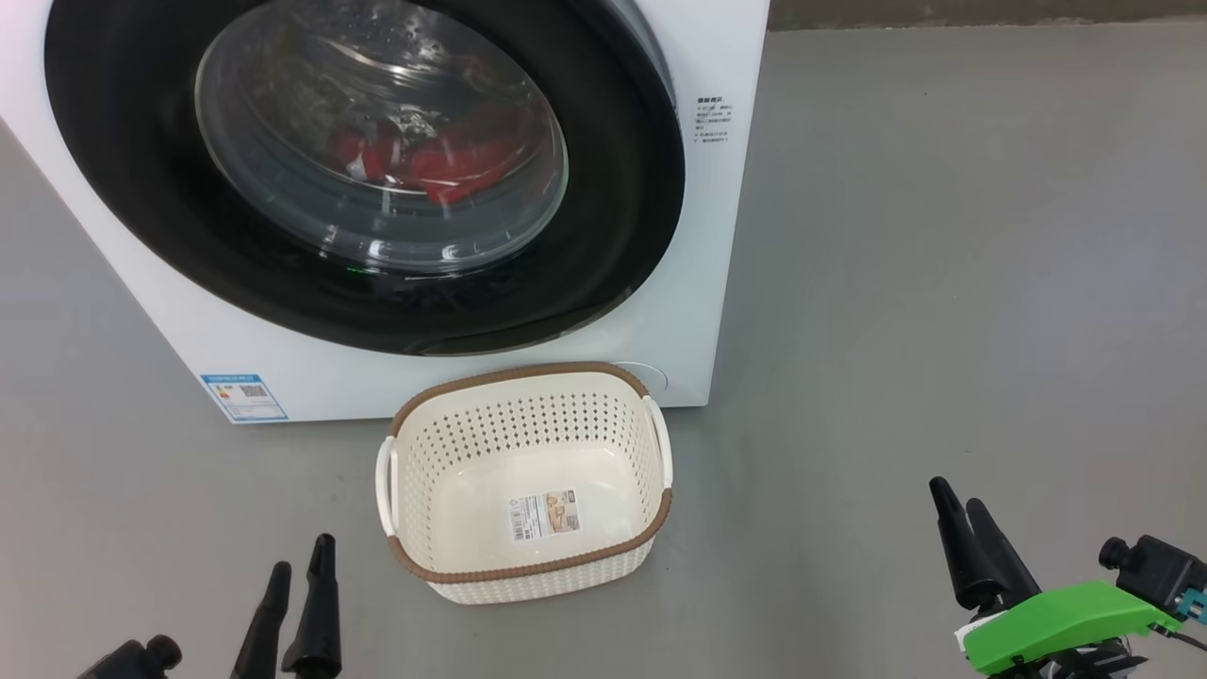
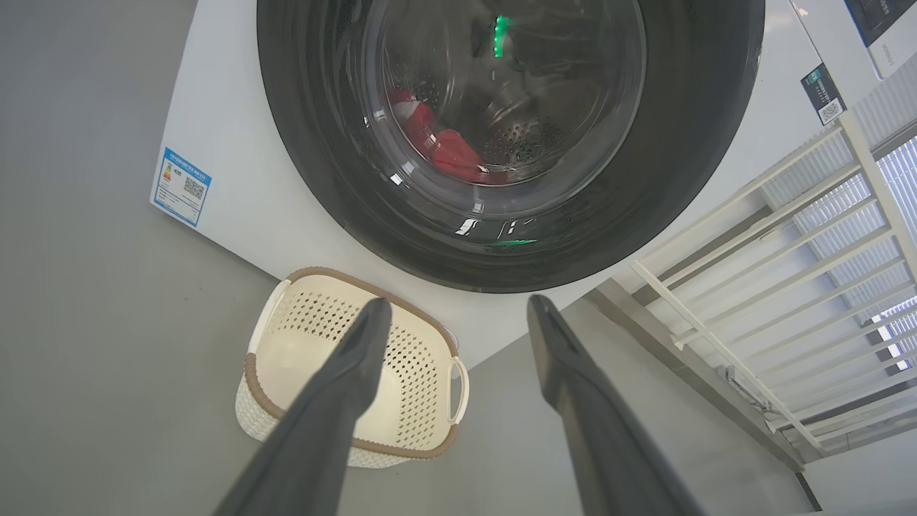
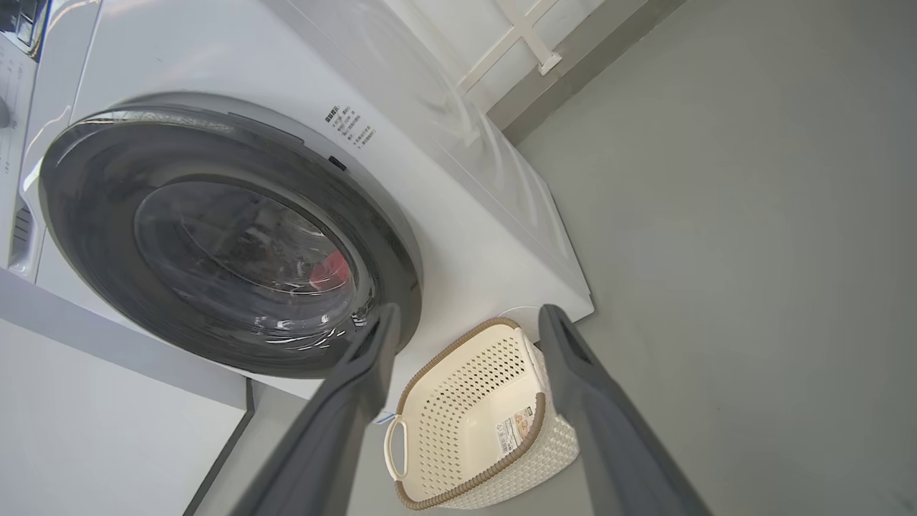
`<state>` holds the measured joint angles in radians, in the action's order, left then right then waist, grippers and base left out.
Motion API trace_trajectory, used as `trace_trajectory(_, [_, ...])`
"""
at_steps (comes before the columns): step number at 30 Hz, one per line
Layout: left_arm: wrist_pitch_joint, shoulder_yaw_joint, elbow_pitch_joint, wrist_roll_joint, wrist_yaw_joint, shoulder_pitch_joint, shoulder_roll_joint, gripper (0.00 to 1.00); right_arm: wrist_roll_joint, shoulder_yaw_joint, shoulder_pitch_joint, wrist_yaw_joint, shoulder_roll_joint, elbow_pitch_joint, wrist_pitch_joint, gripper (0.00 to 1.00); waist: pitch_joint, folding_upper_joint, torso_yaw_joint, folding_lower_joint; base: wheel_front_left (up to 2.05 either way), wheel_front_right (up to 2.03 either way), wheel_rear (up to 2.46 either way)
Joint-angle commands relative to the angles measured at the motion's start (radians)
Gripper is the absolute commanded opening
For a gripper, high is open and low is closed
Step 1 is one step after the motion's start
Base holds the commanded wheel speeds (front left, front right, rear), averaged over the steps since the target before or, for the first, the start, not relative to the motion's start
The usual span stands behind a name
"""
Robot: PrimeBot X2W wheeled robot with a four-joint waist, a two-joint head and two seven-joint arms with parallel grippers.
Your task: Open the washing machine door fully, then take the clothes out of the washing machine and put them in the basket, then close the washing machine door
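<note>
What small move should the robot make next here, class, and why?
Probably raise the right gripper to the rim of the washing machine door. That door is not swung open, the red clothes lie behind its glass, the basket holds no clothes, and the left gripper and the right one hang open, low, touching nothing.

Left gripper [image 1: 302,553]: two long fingers [image 2: 337,401], dark grey to black, smooth, tapering to blunt rounded tips, with flat inner faces. A round black knob [image 1: 160,651] sits at its base.

Right gripper [image 1: 957,494]: fingers of the same make and colour. Behind them is a bright green angular plastic cover [image 1: 1056,618], with a small white label [image 1: 976,630] under its front edge, print too small to read. Beside the cover is a black boxy camera module [image 1: 1155,566] with a short cylindrical lens. A teal connector [image 1: 1193,604] and a thin dark cable sit at its side.
</note>
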<state>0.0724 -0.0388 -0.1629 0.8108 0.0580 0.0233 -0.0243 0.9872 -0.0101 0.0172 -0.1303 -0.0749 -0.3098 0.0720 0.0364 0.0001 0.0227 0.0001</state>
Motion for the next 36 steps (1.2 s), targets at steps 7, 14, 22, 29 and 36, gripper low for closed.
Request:
trace_trajectory(7, [0.029, -0.005, 0.043, -0.106, -0.022, -0.001, -0.021, 1.0, -0.072, -0.027, 0.017, 0.0, -0.031, 0.025, 0.029, 1.0, 0.004, -0.0001, 0.003, -0.0001, 0.0, 0.0, 0.0])
trace_trajectory(14, [0.049, 0.003, 0.056, -0.196, -0.04, 0.007, -0.027, 1.0, -0.131, -0.038, 0.019, 0.0, -0.037, 0.026, 0.05, 1.0, 0.008, -0.0001, 0.002, -0.0001, 0.0, 0.0, 0.0])
trace_trajectory(22, [0.073, 0.009, 0.069, -0.291, -0.055, 0.01, -0.029, 1.0, -0.202, -0.063, 0.019, 0.0, -0.049, 0.022, 0.073, 1.0, 0.014, -0.0001, 0.004, -0.0001, 0.0, 0.0, 0.0])
trace_trajectory(29, [0.093, 0.01, 0.08, -0.379, -0.063, 0.017, -0.031, 1.0, -0.256, -0.082, 0.02, 0.0, -0.055, 0.021, 0.094, 1.0, 0.017, -0.0001, 0.006, -0.0001, 0.0, 0.0, 0.0])
trace_trajectory(36, [0.114, 0.013, 0.091, -0.467, -0.071, 0.023, -0.032, 1.0, -0.308, -0.091, 0.017, 0.0, -0.06, 0.023, 0.114, 1.0, 0.019, -0.0001, 0.008, -0.0001, 0.0, 0.0, 0.0])
